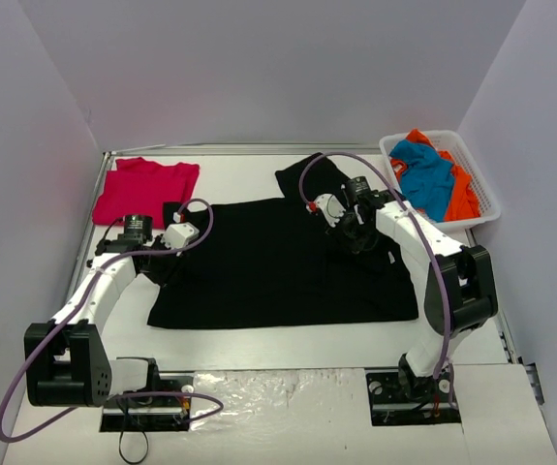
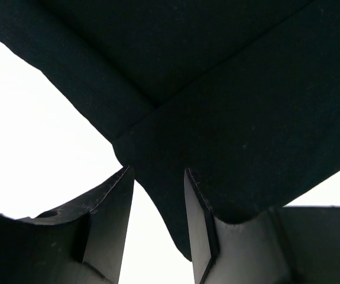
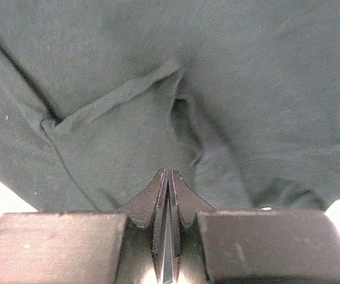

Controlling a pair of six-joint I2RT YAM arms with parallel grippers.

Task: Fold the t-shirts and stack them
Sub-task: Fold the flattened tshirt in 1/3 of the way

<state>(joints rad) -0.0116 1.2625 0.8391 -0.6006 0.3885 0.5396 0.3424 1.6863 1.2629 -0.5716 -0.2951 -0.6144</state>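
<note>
**Now: right jaws closed above the black shirt, left jaws apart at its sleeve**

Starting at the far left of my overhead view, the red t-shirt [image 1: 145, 191] lies flat in the back corner of the table [image 1: 259, 341]. Its near edge is just beside the black t-shirt's left sleeve.

The left gripper [image 1: 160, 263] sits low over that left side of the black t-shirt [image 1: 278, 271]. On its wrist camera I see the two fingers [image 2: 113, 225] standing apart. A tongue of black cloth [image 2: 229, 89] hangs down between them, close to the right finger. White table [image 2: 34, 136] shows in the rest of the gap, so nothing is clamped there.

The black shirt covers the middle of the table, spread wide. Its hem is toward the arm bases and its other sleeve sticks out toward the back.

Further right, the right gripper [image 1: 355, 232] is down over the shirt's upper right part. Its wrist camera shows the jaws pressed together [image 3: 168, 173], with dark cloth [image 3: 158, 59] puckered into ridges beyond the fingertips. I see no fabric between the jaws.

At the far right, a white basket [image 1: 487, 199] holds a blue t-shirt [image 1: 423, 179] and an orange t-shirt [image 1: 464, 199], bunched together, well apart from the black one.
</note>
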